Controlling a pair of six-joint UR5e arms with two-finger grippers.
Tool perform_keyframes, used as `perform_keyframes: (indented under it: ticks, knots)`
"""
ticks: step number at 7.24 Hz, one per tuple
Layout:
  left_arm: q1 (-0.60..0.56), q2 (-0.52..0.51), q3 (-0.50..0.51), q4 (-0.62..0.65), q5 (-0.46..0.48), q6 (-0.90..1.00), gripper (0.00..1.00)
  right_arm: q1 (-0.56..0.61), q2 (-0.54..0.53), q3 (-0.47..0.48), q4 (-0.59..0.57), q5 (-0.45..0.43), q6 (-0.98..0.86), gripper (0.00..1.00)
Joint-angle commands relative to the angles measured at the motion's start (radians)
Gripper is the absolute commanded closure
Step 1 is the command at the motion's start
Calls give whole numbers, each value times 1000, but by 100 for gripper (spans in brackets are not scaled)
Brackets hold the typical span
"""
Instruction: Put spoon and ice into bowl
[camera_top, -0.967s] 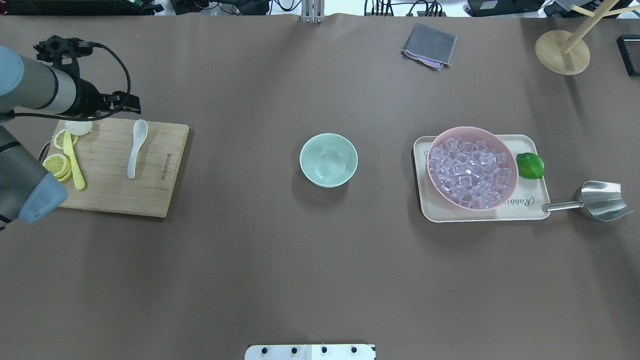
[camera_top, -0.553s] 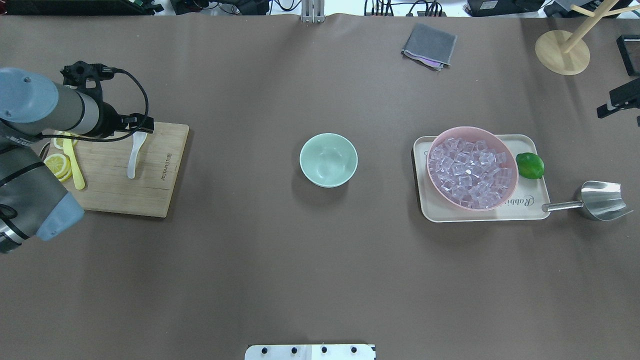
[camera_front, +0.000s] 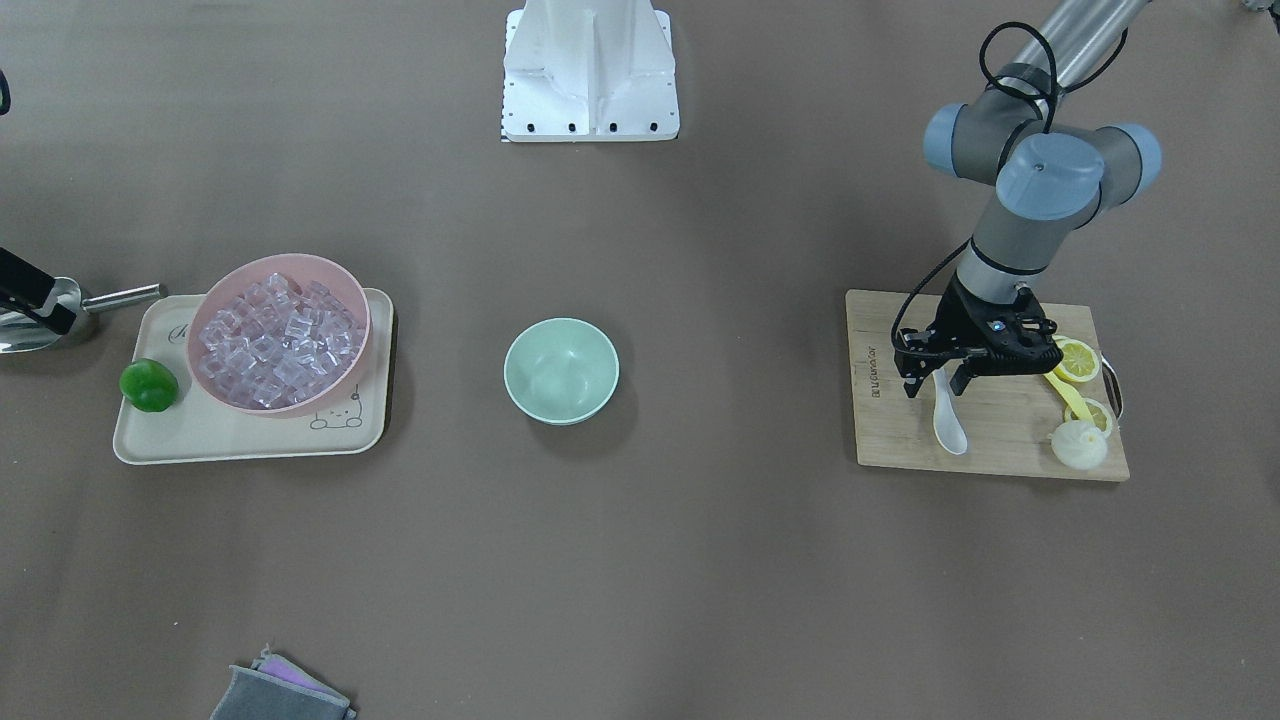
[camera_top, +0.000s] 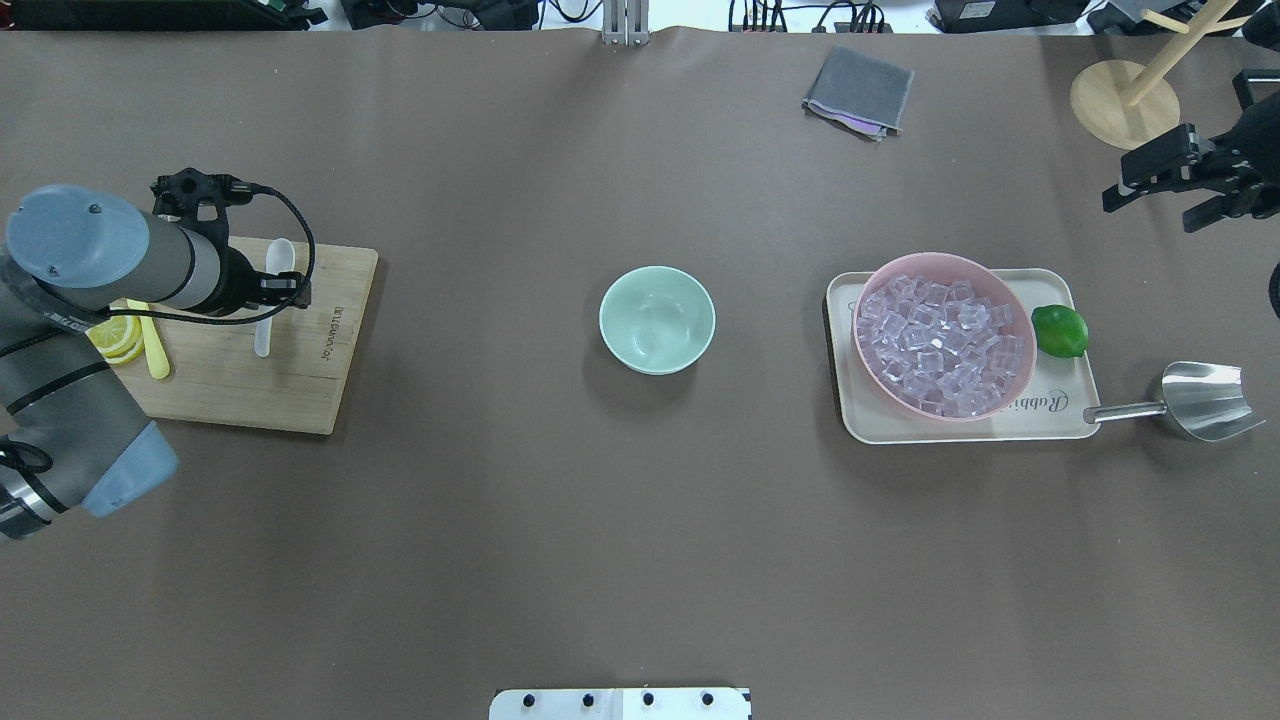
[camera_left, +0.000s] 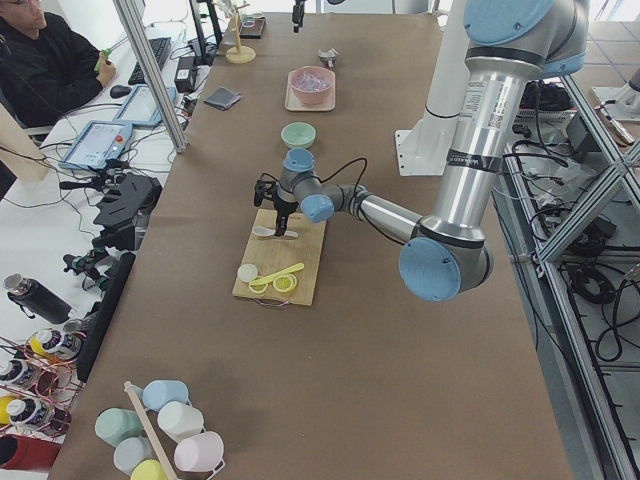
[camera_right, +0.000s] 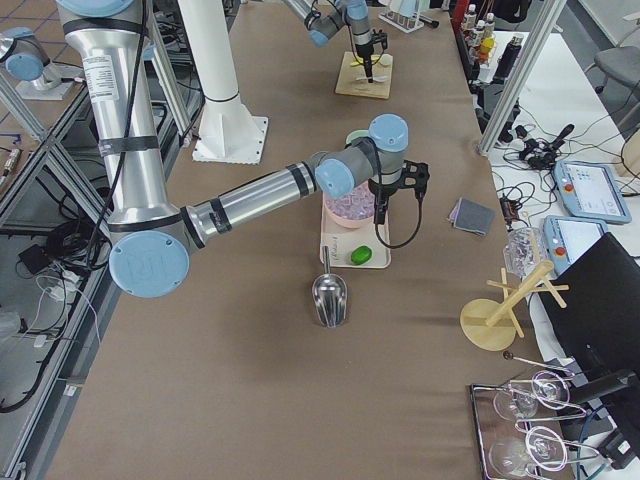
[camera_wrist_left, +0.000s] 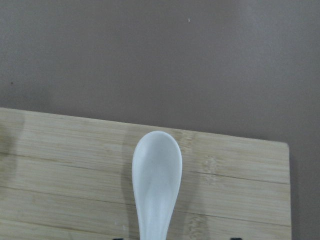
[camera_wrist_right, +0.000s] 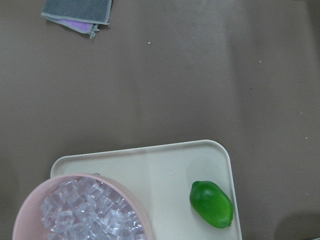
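The white spoon (camera_top: 264, 335) lies on the bamboo cutting board (camera_top: 300, 390), scoop toward the far side; it also shows in the front view (camera_front: 949, 424) and fills the left wrist view (camera_wrist_left: 156, 175). My left gripper (camera_front: 934, 386) is open and stands over the spoon's handle, one finger on each side, not closed on it. The mint-green bowl (camera_top: 657, 320) sits empty at the table's middle. Ice cubes (camera_top: 940, 345) fill a pink bowl (camera_top: 868, 290) on a cream tray (camera_top: 1050, 420). My right gripper (camera_top: 1150, 205) is open and empty, high beyond the tray's far right.
Lemon slices (camera_top: 115, 335) and a slim yellow utensil (camera_top: 155, 355) lie on the board's left part. A lime (camera_top: 1060, 331) sits on the tray, a steel scoop (camera_top: 1200, 400) right of it. A grey cloth (camera_top: 860, 90) and a wooden stand (camera_top: 1125, 105) are at the far edge.
My left gripper moved from the board's far left edge to over the spoon's handle. My right gripper came into the overhead view from the right edge and moved leftward.
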Motion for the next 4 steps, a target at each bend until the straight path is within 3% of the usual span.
perform_keyframes:
  ticks: [1, 3, 4]
  knots:
    - [0, 20, 0, -13, 0, 28, 42, -43, 31, 1, 0, -28, 48, 0]
    - [0, 19, 3, -13, 0, 33, 44, -52, 33, 0, 0, -35, 57, 0]
    - [1, 19, 3, -13, 0, 33, 57, -56, 36, 0, 0, -37, 57, 0]
